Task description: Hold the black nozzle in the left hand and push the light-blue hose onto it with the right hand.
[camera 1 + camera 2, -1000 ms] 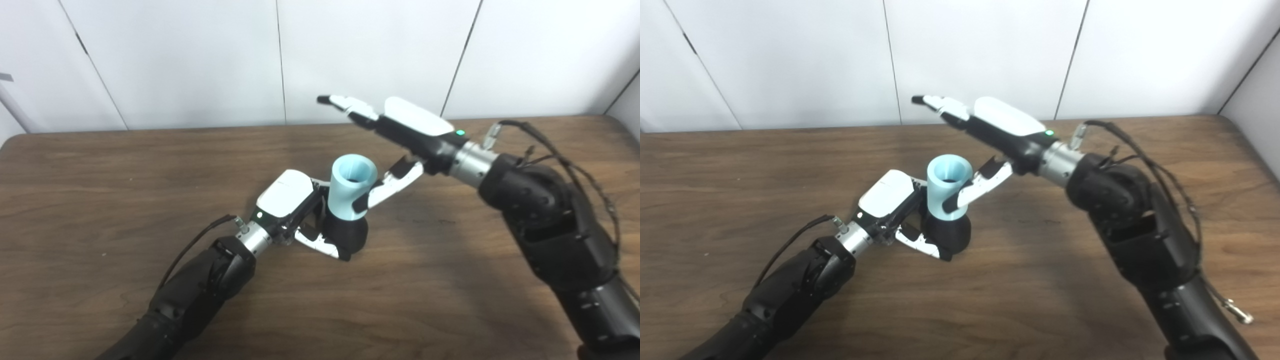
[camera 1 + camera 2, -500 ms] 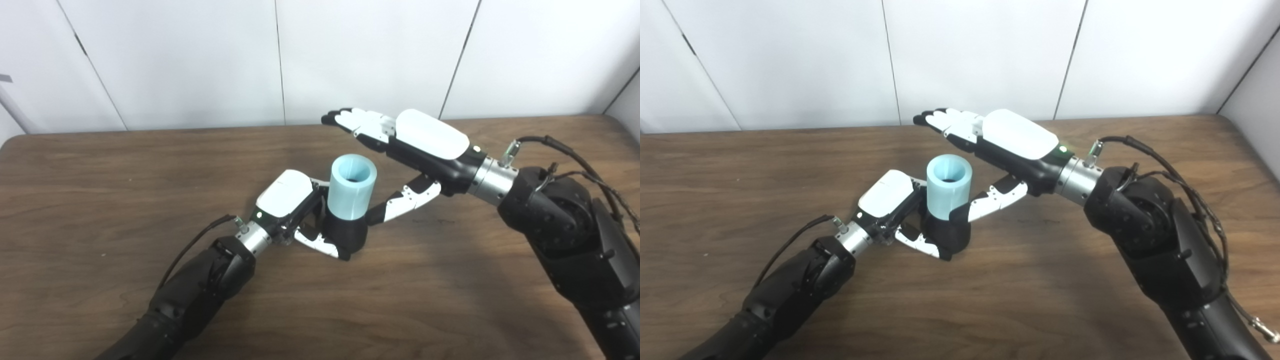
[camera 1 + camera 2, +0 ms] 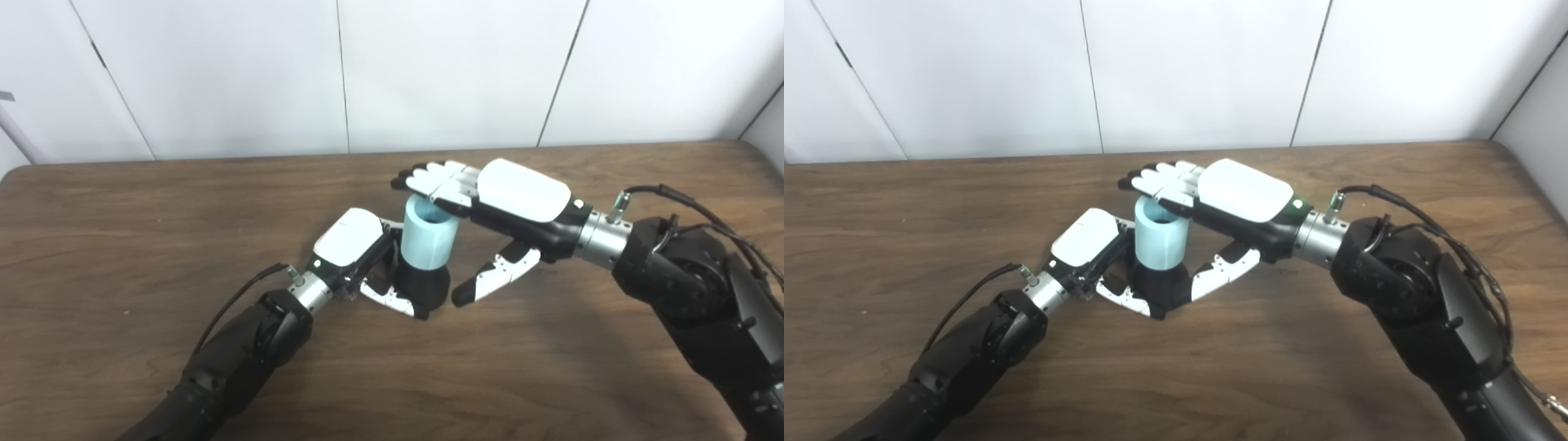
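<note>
**Right palm moved over hose for final press**

White wall panels back a brown wood-grain table (image 3: 122,202), on which both arms meet near the centre.

**Position of parts.** The black nozzle (image 3: 424,286) stands upright on the table. The light-blue hose (image 3: 427,240), a short thick tube, sits on top of it, open end up, lower end over the nozzle neck. How far it is seated cannot be read from either view.

**Left hand.** The left hand (image 3: 361,257) is closed around the nozzle base from the left, thumb wrapped across the front, fingers hidden behind. It pins the nozzle against the table.

**Right hand.** The right hand (image 3: 1213,195) lies flat, palm down, fingers (image 3: 1157,181) extended and held side by side over the open mouth of the hose. The fingers appear to touch the rim or sit just above it; actual contact cannot be confirmed. The thumb (image 3: 493,280) hangs free beside the nozzle and grips nothing.

**Change of state.** One second ago the right hand was tilted, with its thumb against the side of the hose. It has since rolled level and shifted horizontally, and the thumb has come off the tube.

**Consequence.** The open right hand shifts to a top press. The next move probably calls for a straight downward push along the tube axis; an off-centre load could tilt the hose.
</note>
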{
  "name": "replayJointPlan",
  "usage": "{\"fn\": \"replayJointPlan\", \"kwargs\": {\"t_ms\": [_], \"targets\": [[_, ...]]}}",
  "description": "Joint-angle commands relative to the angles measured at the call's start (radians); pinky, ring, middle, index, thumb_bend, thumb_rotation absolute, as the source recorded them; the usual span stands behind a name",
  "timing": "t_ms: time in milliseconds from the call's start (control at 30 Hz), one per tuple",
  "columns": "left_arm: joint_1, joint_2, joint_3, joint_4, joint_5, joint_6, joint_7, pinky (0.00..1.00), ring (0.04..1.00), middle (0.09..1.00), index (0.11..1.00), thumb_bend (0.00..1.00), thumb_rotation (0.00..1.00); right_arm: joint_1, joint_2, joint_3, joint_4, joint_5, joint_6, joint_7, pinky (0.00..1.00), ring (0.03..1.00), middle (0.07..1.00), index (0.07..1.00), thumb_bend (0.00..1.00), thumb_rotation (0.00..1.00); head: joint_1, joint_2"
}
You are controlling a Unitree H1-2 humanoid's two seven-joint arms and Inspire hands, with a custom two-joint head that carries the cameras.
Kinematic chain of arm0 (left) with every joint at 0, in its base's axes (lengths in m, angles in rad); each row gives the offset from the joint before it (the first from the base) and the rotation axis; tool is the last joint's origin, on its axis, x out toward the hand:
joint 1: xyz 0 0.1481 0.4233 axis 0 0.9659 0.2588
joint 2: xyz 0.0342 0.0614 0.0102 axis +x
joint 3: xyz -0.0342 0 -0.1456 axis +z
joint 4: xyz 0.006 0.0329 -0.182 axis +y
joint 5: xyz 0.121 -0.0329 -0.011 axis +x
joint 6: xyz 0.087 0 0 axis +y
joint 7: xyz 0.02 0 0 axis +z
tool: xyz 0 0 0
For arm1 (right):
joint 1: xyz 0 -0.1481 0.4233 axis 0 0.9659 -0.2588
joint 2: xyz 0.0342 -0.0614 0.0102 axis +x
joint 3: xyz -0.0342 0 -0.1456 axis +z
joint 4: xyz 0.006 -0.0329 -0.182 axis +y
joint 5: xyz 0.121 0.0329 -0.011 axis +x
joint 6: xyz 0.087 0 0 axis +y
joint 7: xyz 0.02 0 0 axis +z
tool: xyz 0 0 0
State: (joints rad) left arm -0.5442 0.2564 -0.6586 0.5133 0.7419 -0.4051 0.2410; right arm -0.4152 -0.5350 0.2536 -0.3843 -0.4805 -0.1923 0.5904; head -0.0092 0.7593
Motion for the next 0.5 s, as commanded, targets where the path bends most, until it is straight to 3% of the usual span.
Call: {"fn": "replayJointPlan", "kwargs": {"t_ms": [0, 467], "targets": [[0.091, 0.020, -0.057, 0.069, 0.049, 0.014, -0.114, 0.30, 0.379, 0.423, 0.519, 0.52, 0.00, -0.016, -0.025, 0.001, -0.016, 0.001, -0.033, 0.000, 0.95, 1.000, 1.000, 1.000, 0.77, 1.00, -0.001, 0.000], [0.091, 0.023, -0.058, 0.051, 0.045, 0.027, -0.137, 0.31, 0.384, 0.427, 0.520, 0.52, 0.00, 0.018, -0.045, 0.064, -0.003, 0.006, -0.081, 0.043, 0.93, 0.979, 0.991, 0.961, 0.81, 0.96, -0.003, 0.009]]}}
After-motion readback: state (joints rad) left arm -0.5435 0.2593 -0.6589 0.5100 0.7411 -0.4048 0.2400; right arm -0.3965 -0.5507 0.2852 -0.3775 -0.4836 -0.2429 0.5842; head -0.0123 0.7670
